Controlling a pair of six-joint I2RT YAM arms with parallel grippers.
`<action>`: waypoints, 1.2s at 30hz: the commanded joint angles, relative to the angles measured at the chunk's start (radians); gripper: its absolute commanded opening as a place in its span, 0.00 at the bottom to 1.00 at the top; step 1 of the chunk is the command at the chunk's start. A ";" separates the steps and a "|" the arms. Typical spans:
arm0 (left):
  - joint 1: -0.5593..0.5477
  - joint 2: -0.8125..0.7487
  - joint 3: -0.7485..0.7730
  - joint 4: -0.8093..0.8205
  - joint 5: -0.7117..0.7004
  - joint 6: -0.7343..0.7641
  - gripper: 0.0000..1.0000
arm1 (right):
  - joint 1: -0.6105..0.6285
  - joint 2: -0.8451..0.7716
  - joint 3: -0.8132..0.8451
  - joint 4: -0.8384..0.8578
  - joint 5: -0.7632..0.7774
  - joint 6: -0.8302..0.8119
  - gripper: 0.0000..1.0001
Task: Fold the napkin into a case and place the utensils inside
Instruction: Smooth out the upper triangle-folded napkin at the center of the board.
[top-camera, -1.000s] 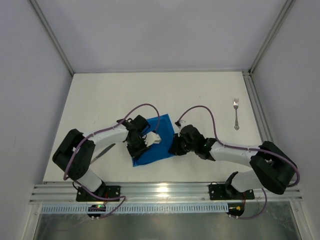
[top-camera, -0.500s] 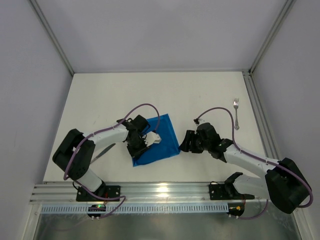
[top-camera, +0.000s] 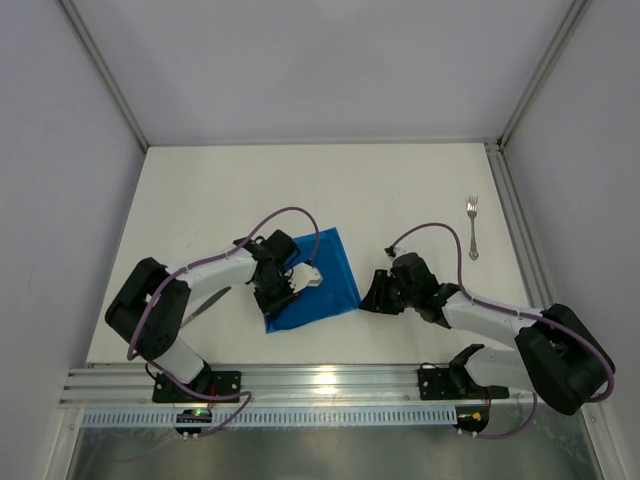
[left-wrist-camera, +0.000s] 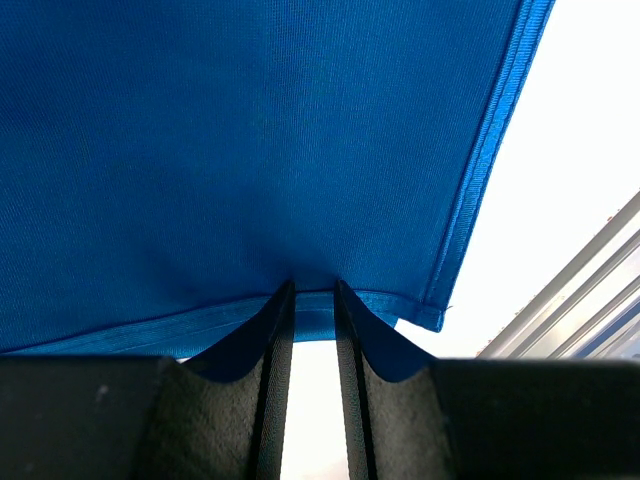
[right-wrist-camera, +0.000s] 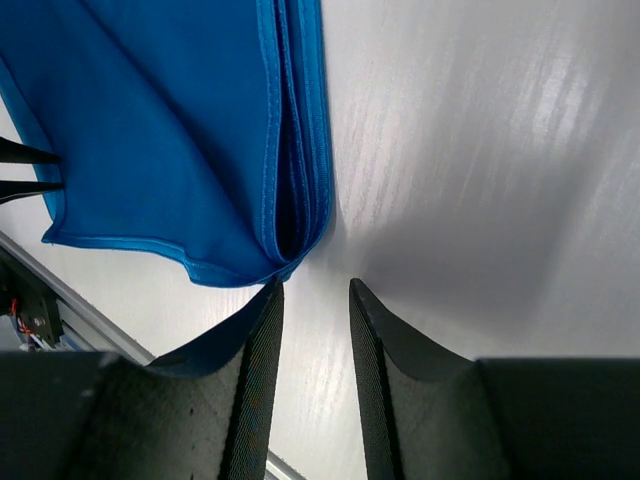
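White table (top-camera: 400, 190). The folded napkin (top-camera: 330, 265) lies near-centre. Left gripper (left-wrist-camera: 312, 292) is partly open at its hem. Right gripper (right-wrist-camera: 315, 287) gapes empty just beside the layered edge. Fork (top-camera: 472, 228) sits far right, well apart. Knife (top-camera: 205, 303) lies beside the left arm (top-camera: 200, 275).

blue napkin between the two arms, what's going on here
The left gripper is partly open at a hemmed edge of the folded blue napkin, which lies on the table. The right gripper is open and empty, just off the napkin's layered right edge. The fork lies far to the right and a dark knife-like piece lies by the left arm, so neither utensil is in the napkin yet.
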 joint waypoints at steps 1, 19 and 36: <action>-0.003 0.032 -0.020 0.085 -0.008 0.009 0.25 | 0.005 0.021 -0.008 0.124 -0.053 0.008 0.36; -0.003 0.042 -0.017 0.088 -0.007 0.009 0.25 | 0.047 -0.122 -0.072 0.058 0.009 0.015 0.35; -0.003 0.041 -0.015 0.087 -0.008 0.008 0.25 | 0.104 0.096 -0.126 0.360 0.081 0.135 0.31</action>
